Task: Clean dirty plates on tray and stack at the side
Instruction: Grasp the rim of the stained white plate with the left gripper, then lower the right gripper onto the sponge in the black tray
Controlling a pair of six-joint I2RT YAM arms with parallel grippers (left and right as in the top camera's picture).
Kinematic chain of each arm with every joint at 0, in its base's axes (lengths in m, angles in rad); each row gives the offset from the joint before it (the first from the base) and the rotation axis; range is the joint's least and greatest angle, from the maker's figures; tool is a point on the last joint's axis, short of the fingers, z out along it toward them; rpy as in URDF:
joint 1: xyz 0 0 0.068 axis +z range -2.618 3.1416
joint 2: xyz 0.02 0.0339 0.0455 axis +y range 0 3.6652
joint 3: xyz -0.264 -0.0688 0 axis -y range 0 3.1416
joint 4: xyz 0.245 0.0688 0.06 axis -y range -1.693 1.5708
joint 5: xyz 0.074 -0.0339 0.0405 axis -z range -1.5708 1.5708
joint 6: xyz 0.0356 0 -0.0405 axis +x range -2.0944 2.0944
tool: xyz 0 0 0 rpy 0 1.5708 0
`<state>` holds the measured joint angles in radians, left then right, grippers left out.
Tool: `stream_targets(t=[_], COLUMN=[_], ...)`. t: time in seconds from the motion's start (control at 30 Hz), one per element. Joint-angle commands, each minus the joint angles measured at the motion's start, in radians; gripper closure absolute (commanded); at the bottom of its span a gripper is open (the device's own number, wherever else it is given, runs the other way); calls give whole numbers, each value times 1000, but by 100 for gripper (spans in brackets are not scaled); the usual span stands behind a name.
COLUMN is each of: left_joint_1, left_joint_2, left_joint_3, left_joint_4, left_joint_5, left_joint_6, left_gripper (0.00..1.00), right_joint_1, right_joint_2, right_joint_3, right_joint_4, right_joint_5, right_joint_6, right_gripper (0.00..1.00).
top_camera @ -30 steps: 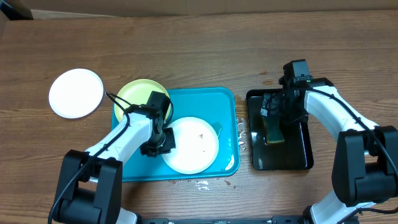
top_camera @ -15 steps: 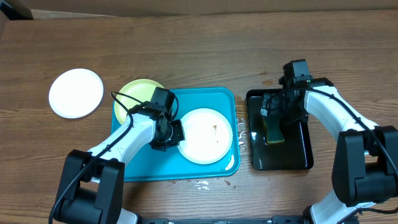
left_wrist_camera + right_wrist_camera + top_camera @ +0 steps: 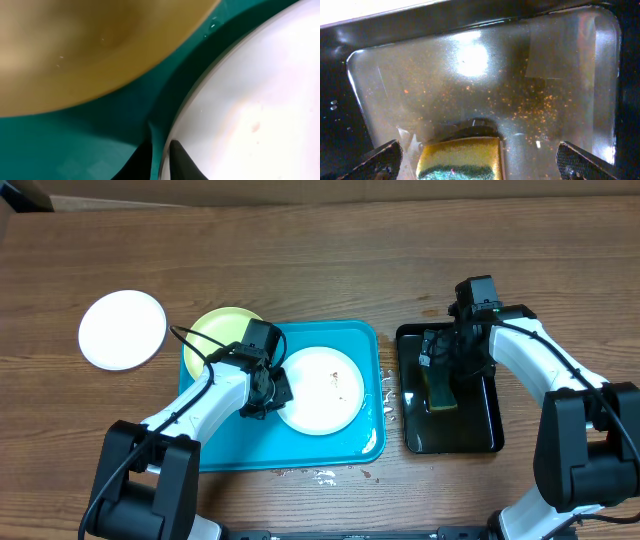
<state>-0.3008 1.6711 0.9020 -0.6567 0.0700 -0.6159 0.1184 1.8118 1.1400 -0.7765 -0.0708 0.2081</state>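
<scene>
White plate [image 3: 322, 388] in low left tool [image 3: 277, 393]

The tray [image 3: 225, 450] lies on the desk [image 3: 320, 260], left of centre; the first plate [image 3: 320, 390] lies in it, toward its right half; the second plate [image 3: 215, 330] overlaps the tray's far left corner, part of it beyond the rim; the third plate [image 3: 122, 329] lies alone on the desk, left of the tray and apart from it; a smaller tray [image 3: 480, 435] lies just right of the tray, a sponge [image 3: 441, 398] in it; the left gripper [image 3: 268, 395] is at the first plate's left rim; the right gripper [image 3: 443, 378] is over the sponge.
</scene>
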Motion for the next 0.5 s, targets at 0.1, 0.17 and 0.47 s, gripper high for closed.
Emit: stream_targets(t=[0.1,0.17,0.47], left_joint_1=[-1,-1,-1], left_joint_2=[-4,-4,-4], left_joint_3=[-9,-9,-9], left_joint_4=[3,3,5], left_joint_5=[-48,-47,-43], left_joint_6=[102,115,115], left_gripper=[78,69,62], right_joint_1=[-3,-3,-3], right_joint_2=[10,10,10], right_joint_3=[19,19,19], right_joint_4=[6,6,6], right_joint_5=[2,2,2], right_joint_6=[-2,-3,-2], right_gripper=[0,0,0])
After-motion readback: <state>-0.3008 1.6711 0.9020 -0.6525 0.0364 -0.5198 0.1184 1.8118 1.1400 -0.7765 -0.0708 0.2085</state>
